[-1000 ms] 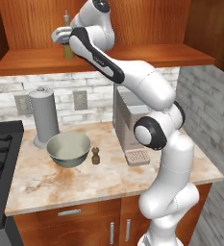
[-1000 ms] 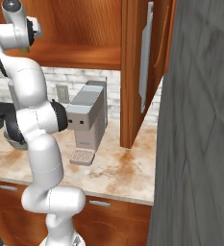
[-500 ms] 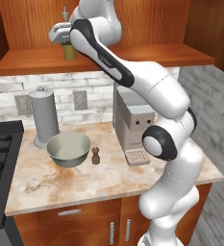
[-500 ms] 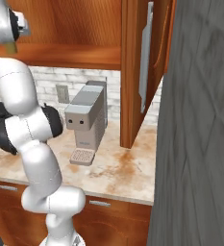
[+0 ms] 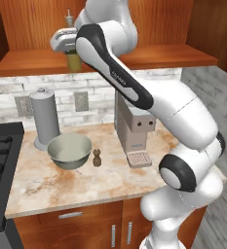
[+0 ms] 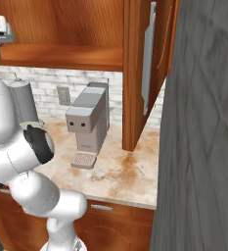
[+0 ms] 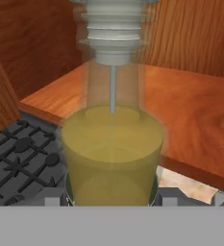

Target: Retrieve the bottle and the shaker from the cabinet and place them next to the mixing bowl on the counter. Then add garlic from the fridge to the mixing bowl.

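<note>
The bottle (image 7: 112, 144) stands upright, long axis vertical, in the gripper (image 5: 68, 46)

The bottle (image 7: 112, 144) is clear with yellow-olive liquid and a ribbed white top. The cabinet shelf (image 5: 149, 56) is reddish-brown wood, the surface (image 5: 85, 182) mottled beige and rust, the mixing bowl (image 5: 69, 150) pale grey-green, the shaker (image 5: 97, 157) dark brown, the coffee machine (image 6: 87, 122) grey.

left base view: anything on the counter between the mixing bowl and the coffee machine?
Yes. In the left base view a small brown shaker stands on the counter between the mixing bowl and the coffee machine, close beside the bowl.
</note>
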You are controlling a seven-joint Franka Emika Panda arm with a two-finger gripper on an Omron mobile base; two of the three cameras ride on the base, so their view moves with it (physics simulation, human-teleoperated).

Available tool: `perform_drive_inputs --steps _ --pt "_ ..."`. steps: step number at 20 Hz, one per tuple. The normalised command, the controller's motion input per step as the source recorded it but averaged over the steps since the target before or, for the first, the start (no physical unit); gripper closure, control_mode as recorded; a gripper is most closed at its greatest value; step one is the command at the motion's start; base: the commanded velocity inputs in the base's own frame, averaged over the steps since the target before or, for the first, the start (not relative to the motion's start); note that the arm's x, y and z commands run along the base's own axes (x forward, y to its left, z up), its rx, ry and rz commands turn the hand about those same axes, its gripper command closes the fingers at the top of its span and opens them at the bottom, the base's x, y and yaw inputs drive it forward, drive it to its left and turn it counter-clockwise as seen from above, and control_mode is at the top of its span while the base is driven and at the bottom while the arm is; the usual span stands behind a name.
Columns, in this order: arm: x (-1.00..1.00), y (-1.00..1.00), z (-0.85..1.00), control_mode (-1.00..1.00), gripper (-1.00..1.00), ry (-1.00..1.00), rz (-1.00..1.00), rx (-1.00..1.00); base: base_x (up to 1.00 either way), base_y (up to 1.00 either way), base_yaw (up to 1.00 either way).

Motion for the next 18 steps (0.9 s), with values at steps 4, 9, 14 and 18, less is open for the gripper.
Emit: perform_drive_inputs --steps 4,9,14,18 --pt "-1.00 -0.13 -0.34 -1.00 1.00 -0.02 0.00 0.06 0.00 0.00 0.00" --pt "-1.00 0.00 -0.55 -1.00 1.00 0.00 0.00 0.01 0.00 0.00 0.00" --pt "-1.00 0.00 -0.65 -1.00 1.00 -0.05 -0.01 0.00 0.00 0.00 0.00" --pt "-0.99 0.00 -0.57 -1.00 1.00 -0.12 -0.06 0.00 0.00 0.00 0.00"
